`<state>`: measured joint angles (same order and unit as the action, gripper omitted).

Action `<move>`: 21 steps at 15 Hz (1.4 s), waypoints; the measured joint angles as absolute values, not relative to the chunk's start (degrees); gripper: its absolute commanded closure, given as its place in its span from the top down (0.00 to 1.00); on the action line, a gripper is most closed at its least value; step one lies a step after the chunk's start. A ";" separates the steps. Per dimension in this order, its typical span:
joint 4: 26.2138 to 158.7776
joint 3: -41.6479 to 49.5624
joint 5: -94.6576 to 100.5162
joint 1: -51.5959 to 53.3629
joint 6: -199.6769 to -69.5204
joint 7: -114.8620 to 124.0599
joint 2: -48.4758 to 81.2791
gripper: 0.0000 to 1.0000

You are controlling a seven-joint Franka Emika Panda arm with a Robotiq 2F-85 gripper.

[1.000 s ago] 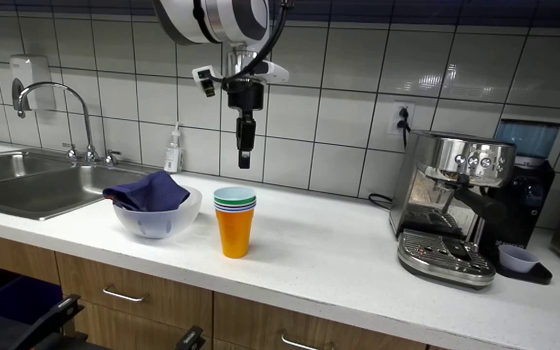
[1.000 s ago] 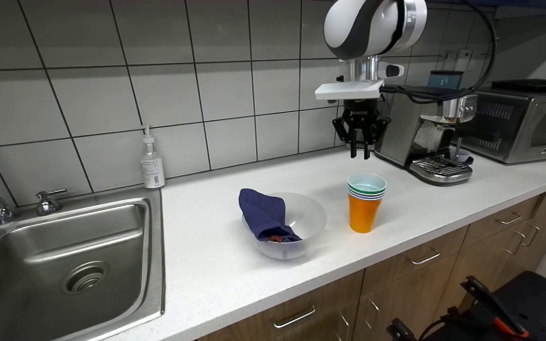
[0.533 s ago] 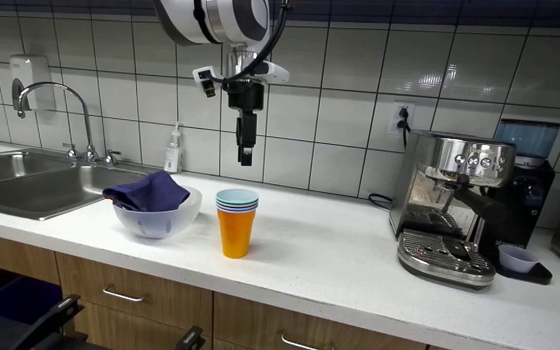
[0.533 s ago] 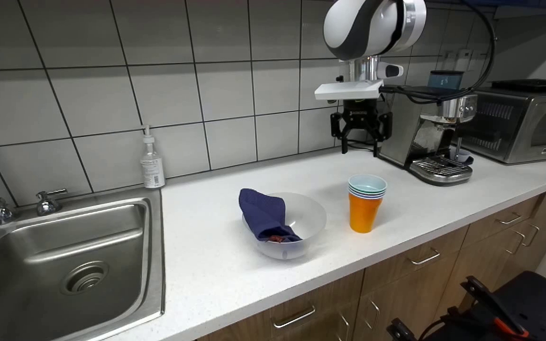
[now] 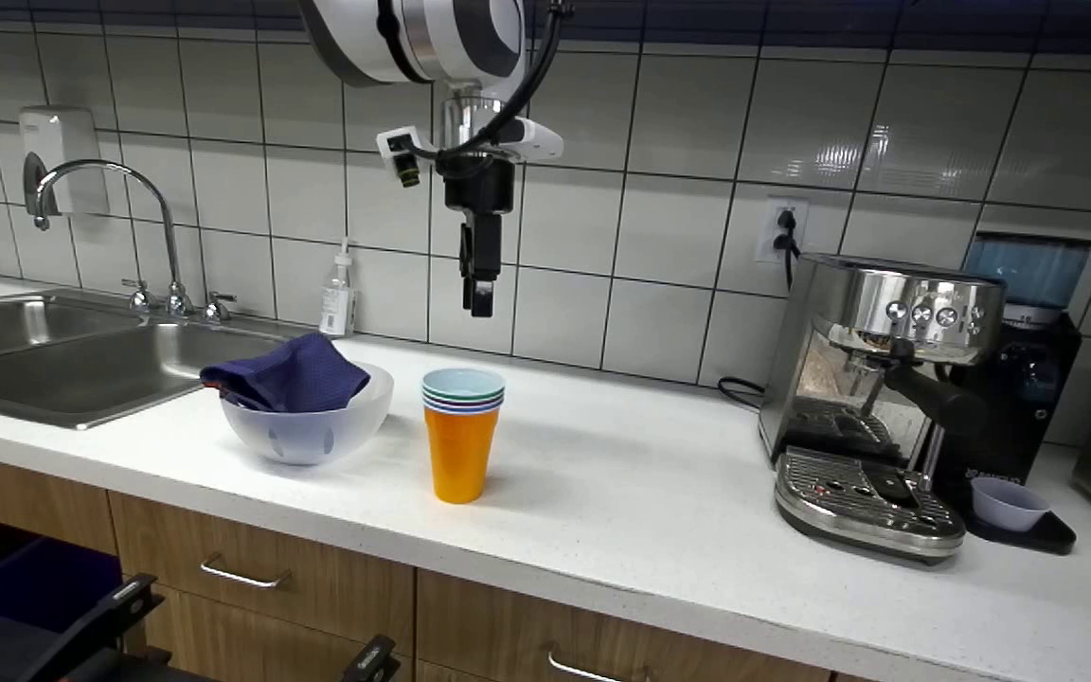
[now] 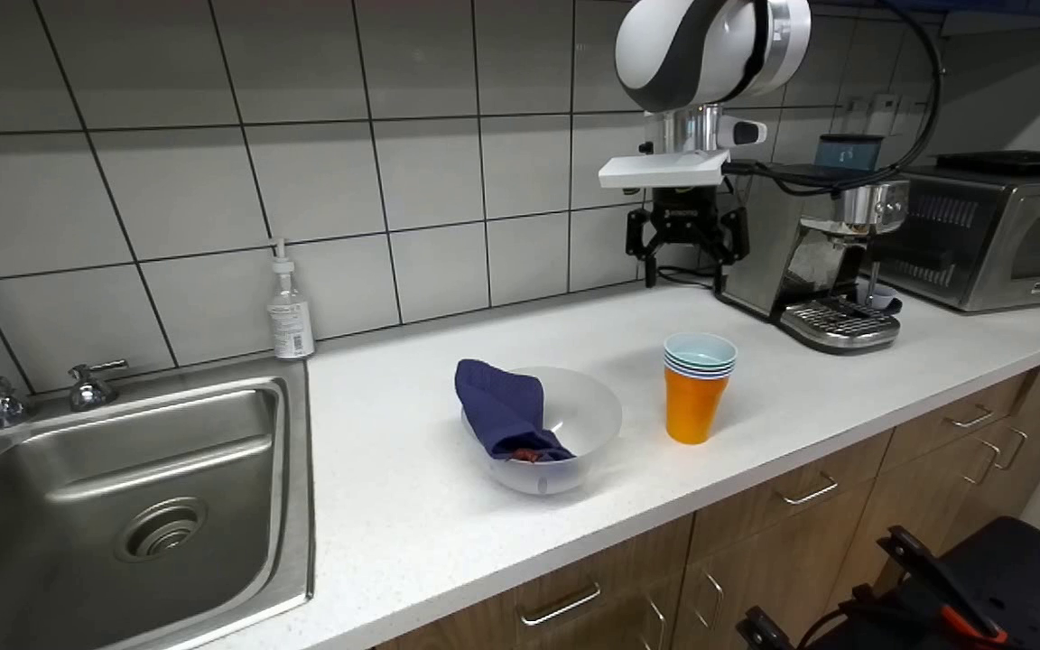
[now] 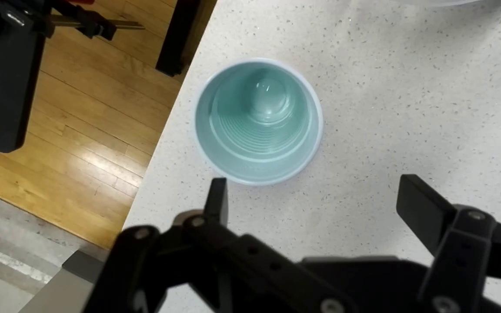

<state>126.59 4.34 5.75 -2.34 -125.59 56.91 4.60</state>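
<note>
While the gripper [image 5: 481, 301] hangs at upper centre in an exterior view, the stacked cups [image 5: 460, 450] stand upright on the counter [image 5: 640, 502] below, right of a bowl [image 5: 347, 428] holding a blue cloth [image 5: 299, 379]. Its spread fingers [image 6: 651, 271] show at upper right in an exterior view, apart from the cups. In the wrist view, they gape along the bottom, with the cups at upper centre.

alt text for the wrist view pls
Looking down into a pale blue-green cup above a speckled white counter. The black gripper, open and empty, reaches in from the bottom of the picture. Wood floor shows past the counter's edge at left.
</note>
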 measured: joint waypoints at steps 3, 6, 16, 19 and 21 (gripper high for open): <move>126.43 4.29 5.75 -2.14 -125.59 54.31 4.37 1.00; 126.40 4.19 5.75 -1.88 -125.59 51.77 3.72 1.00; 126.55 2.56 3.69 -0.91 -125.39 42.67 -1.67 1.00; 126.80 2.05 2.55 -0.79 -125.13 39.55 -3.27 1.00; 126.99 2.01 2.38 -0.73 -125.00 39.01 -3.78 1.00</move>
